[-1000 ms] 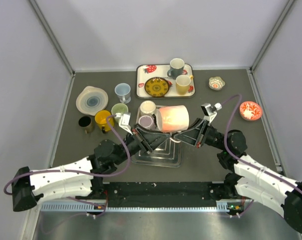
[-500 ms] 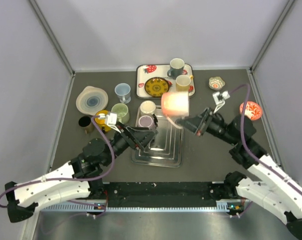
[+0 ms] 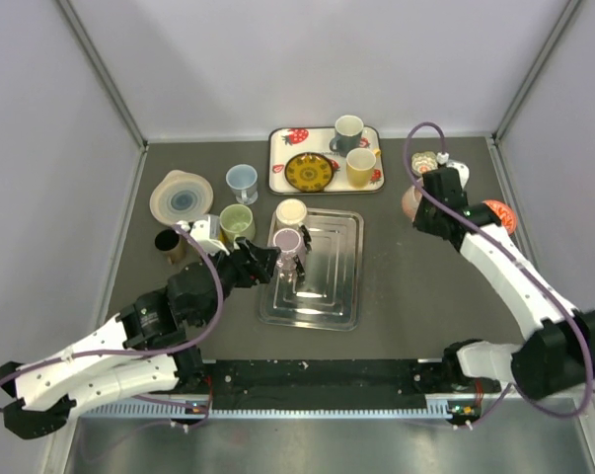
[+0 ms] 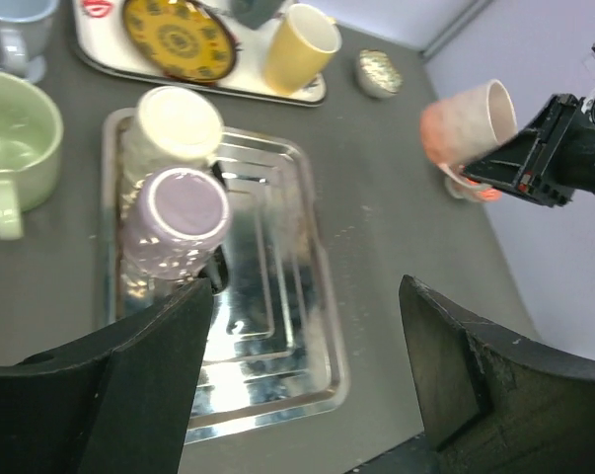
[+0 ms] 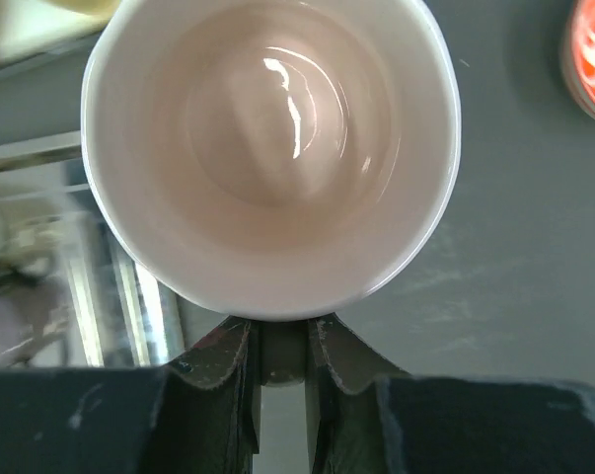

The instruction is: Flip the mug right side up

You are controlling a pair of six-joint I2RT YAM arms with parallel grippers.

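Note:
The pink mug (image 5: 272,148) hangs over the dark table, right of the steel tray (image 3: 327,296). My right gripper (image 5: 282,341) is shut on its handle. Its white inside faces the right wrist camera. In the left wrist view the mug (image 4: 470,123) is tilted, mouth up and to the right. From above only a sliver of the mug (image 3: 409,201) shows beside the right gripper (image 3: 425,209). My left gripper (image 4: 307,336) is open with nothing in it, over the tray's left edge.
Two upside-down mugs stand on the tray's far left: lavender (image 3: 288,240) and cream (image 3: 291,211). A strawberry tray (image 3: 282,163) at the back holds a plate and two mugs. A red bowl (image 3: 493,217) and a small bowl (image 3: 426,163) sit near the right arm. Cups and plates stand at left.
My right arm carried the pink mug from over the tray down and to the far right, turning it. The left gripper opened, let go of the mug and drew back left.

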